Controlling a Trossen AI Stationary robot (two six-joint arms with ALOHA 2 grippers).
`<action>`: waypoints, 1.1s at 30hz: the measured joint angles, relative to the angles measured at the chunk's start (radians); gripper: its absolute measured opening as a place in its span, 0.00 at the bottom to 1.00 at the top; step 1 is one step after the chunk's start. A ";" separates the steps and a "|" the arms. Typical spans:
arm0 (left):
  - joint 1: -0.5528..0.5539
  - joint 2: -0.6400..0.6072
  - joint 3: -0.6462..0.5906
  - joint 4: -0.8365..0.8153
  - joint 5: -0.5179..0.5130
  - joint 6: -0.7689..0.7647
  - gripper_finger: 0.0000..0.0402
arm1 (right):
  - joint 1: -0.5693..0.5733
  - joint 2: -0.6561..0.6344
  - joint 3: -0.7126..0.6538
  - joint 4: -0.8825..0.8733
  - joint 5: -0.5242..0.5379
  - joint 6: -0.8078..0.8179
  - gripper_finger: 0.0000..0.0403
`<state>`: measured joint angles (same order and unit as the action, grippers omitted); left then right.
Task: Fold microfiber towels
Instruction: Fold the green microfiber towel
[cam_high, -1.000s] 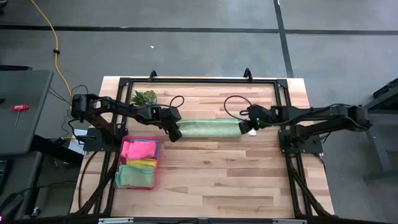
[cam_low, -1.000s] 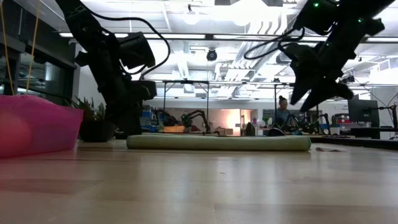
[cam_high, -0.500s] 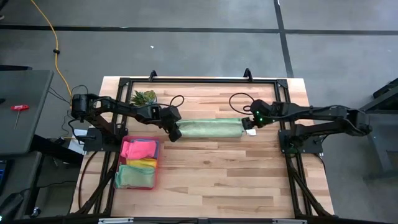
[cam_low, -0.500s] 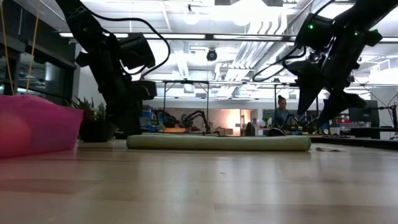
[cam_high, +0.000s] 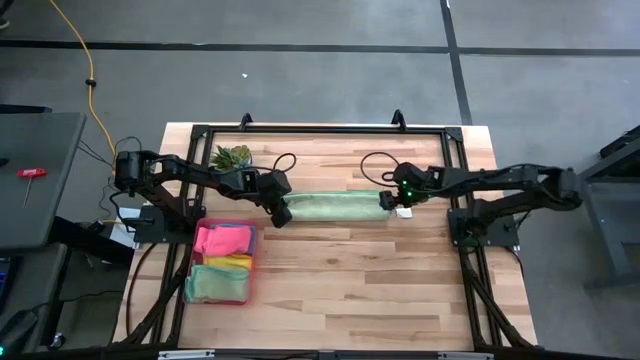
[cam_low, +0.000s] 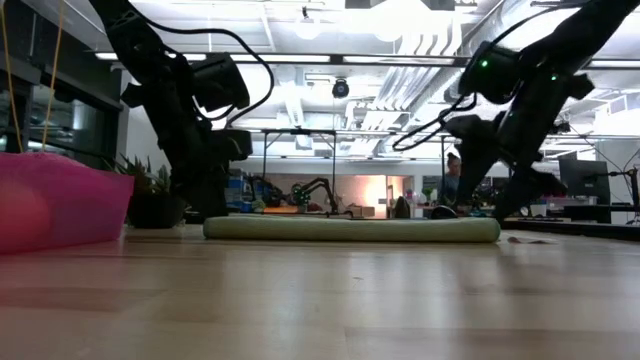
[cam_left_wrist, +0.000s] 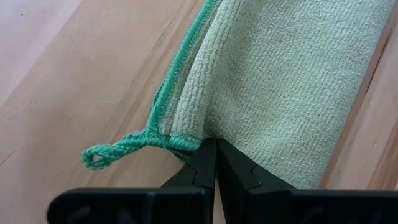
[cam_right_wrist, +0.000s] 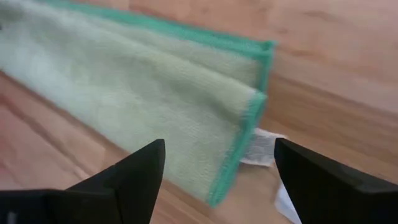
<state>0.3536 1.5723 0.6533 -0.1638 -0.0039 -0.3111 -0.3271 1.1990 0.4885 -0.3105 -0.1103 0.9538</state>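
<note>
A pale green towel (cam_high: 336, 207), folded into a long strip, lies flat across the middle of the table. My left gripper (cam_high: 283, 213) is shut at its left end, beside a small corner loop (cam_left_wrist: 118, 150). My right gripper (cam_right_wrist: 217, 180) hangs open just above the strip's right end (cam_right_wrist: 249, 118). One finger stands on each side of that end and neither touches it. A white tag (cam_right_wrist: 261, 149) sticks out from under that end. My left gripper has its two fingertips closed together on the end edge of the towel's left end (cam_left_wrist: 199, 142), near the looped corner. The fingers slant down from the table's left and lie along the strip. How many layers they hold I cannot tell. The towel rests flat on the table.
A pink tray (cam_high: 250, 262) at the near left holds folded pink, yellow and green towels. A small green plant (cam_high: 232, 155) stands at the far left. A black frame (cam_high: 320, 128) runs round the table's edges. In the low view a person (cam_low: 452, 180) sits far behind.
My right gripper has opened wide, rolled somewhat, and come down toward the towel's right end. The towel has stayed where it was.
</note>
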 joint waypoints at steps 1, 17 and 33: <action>0.000 0.000 0.000 0.000 0.000 0.000 0.00 | 0.000 0.022 0.000 0.019 -0.017 -0.012 0.73; 0.000 0.000 0.000 0.005 -0.009 0.000 0.00 | 0.035 0.168 0.019 0.091 -0.013 0.022 0.73; 0.001 0.000 0.000 0.008 -0.031 -0.001 0.00 | 0.046 0.206 0.021 0.163 0.001 0.086 0.58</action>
<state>0.3542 1.5719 0.6533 -0.1562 -0.0353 -0.3119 -0.2808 1.4047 0.5094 -0.1477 -0.1094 1.0396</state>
